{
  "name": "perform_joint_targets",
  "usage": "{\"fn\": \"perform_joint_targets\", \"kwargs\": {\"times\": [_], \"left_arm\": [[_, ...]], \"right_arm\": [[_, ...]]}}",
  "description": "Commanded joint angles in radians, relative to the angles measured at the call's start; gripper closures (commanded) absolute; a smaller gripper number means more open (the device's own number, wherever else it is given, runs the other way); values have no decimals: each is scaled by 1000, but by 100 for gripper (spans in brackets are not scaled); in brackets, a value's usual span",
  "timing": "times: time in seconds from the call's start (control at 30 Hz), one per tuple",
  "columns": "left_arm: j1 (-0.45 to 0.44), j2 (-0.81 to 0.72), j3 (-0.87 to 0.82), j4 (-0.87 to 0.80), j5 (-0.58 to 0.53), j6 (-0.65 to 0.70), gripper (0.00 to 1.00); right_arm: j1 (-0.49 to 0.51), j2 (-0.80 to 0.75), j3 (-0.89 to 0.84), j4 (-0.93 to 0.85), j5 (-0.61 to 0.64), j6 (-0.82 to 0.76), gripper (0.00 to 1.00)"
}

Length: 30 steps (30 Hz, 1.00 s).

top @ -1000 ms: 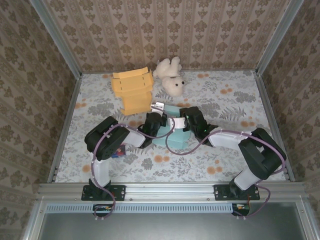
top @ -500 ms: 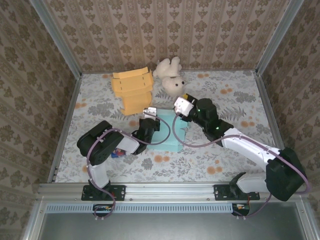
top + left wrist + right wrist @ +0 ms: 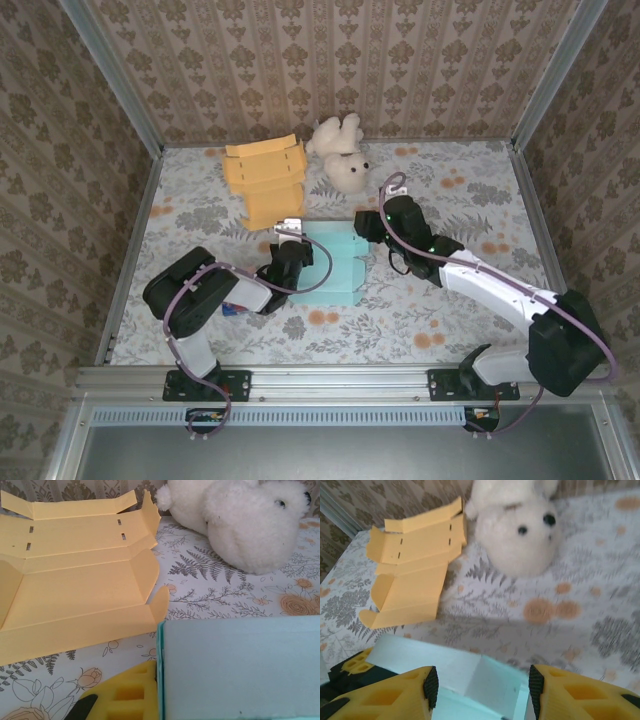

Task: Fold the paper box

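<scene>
One teal box (image 3: 340,262) spread overhead, left wrist close-up, edge perhaps pinched

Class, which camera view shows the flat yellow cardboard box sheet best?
Left wrist: the flat yellow cardboard box sheet looms close, creases and slots sharp, though cropped. Top external shows it whole but small; right wrist, whole but blurrier.

1. Your paper box (image 3: 335,262) is a plain pale teal.
2. The flat cardboard sheet (image 3: 265,185) you see behind it is plain orange-yellow.
3. The plush bear (image 3: 340,160) is white with black eyes.
4. Your tablecloth (image 3: 470,190) has grey ferns and orange roses on white.
5. The walls (image 3: 330,60) carry a beige-and-brown damask.
6. Your right gripper (image 3: 480,692) is yellow with black pads (image 3: 431,686).
</scene>
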Motion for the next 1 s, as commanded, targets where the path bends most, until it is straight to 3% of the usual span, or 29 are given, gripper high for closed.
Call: {"fn": "perform_joint_targets", "kwargs": {"times": [0.0, 0.47, 0.77, 0.97], "left_arm": [[-12, -1, -5, -40, -50, -46, 100], [-60, 31, 40, -63, -143, -13, 100], [-69, 41, 61, -88, -160, -16, 100], [-69, 41, 65, -100, -168, -15, 100]], "right_arm": [[18, 44, 5, 8, -61, 142, 46], [45, 243, 77, 65, -74, 143, 46], [51, 214, 85, 37, -51, 142, 46], [87, 154, 83, -10, 31, 109, 46]]}}
